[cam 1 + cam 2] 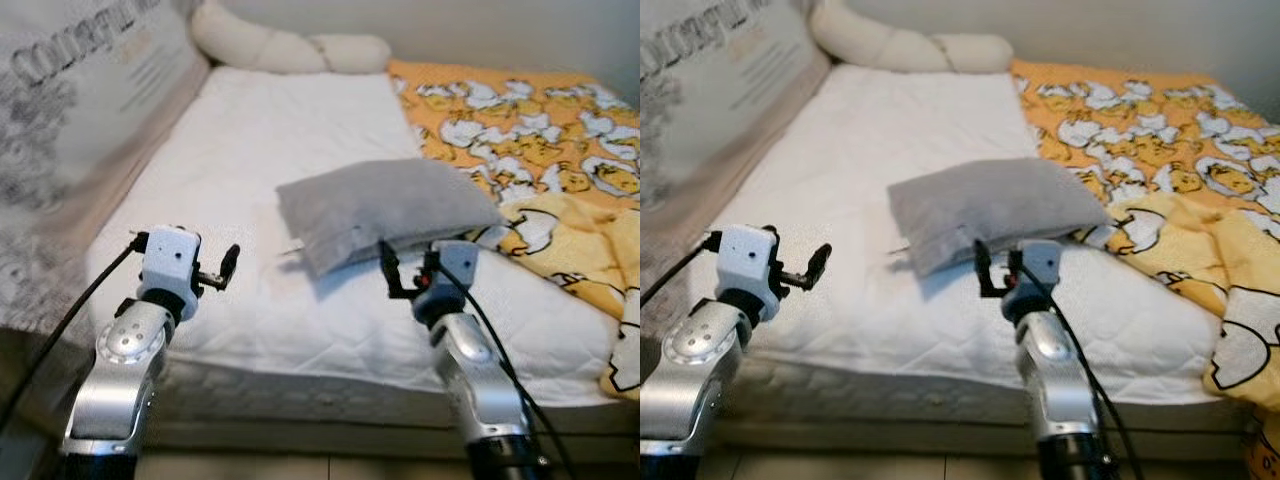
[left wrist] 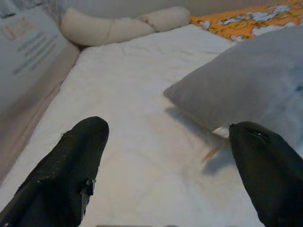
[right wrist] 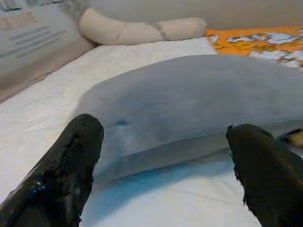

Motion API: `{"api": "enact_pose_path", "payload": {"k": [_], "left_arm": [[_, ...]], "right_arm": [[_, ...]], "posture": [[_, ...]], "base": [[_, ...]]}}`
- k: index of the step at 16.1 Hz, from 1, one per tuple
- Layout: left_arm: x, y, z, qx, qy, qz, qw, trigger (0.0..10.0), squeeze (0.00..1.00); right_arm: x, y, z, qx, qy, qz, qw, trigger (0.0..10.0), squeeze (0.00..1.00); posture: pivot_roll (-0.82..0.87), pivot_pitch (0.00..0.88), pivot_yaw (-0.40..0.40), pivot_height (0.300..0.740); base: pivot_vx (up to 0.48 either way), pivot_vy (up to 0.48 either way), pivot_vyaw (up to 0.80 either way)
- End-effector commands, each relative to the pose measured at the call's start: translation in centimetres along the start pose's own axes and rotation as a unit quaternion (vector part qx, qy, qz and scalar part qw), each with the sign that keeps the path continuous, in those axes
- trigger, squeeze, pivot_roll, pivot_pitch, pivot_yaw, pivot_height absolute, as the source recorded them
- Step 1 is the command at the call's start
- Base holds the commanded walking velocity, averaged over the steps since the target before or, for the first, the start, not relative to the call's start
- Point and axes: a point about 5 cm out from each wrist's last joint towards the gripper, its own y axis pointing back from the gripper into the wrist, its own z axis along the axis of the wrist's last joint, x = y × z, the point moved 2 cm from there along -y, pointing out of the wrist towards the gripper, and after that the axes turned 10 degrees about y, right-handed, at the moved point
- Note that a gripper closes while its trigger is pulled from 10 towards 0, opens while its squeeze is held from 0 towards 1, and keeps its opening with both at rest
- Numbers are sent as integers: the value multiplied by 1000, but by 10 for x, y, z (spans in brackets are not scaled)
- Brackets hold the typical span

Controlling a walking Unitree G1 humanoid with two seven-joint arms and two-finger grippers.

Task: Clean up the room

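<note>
A grey pillow [image 1: 385,210] lies slightly askew in the middle of the white mattress [image 1: 250,130], its right end resting on the orange duvet's edge. My right gripper [image 1: 408,268] is open just in front of the pillow's near edge; in the right wrist view the pillow [image 3: 189,104] spans the gap between the two black fingers [image 3: 71,161]. Further left, my left gripper [image 1: 222,270] is open over bare mattress, a short way from the pillow's near left corner [image 2: 246,80]. Neither gripper holds anything.
An orange duvet with a cartoon egg print [image 1: 530,130] covers the bed's right side and hangs over the front edge. A long cream bolster [image 1: 290,48] lies along the far end. A printed padded panel [image 1: 80,100] borders the left.
</note>
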Motion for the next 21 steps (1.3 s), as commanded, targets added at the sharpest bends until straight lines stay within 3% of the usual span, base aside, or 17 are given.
{"api": "enact_pose_path", "payload": {"k": [1,21], "left_arm": [[-6,-1,-1,0,1,-12,1000,10000,0],[-7,-1,0,2,-2,-13,1000,10000,0]], "right_arm": [[-8,0,-1,2,-2,-16,1000,10000,0],[-12,0,-1,5,0,-22,1000,10000,0]], "posture": [[7,0,-25,740],[4,0,-26,740]], "base": [[296,0,0],[294,0,0]]}}
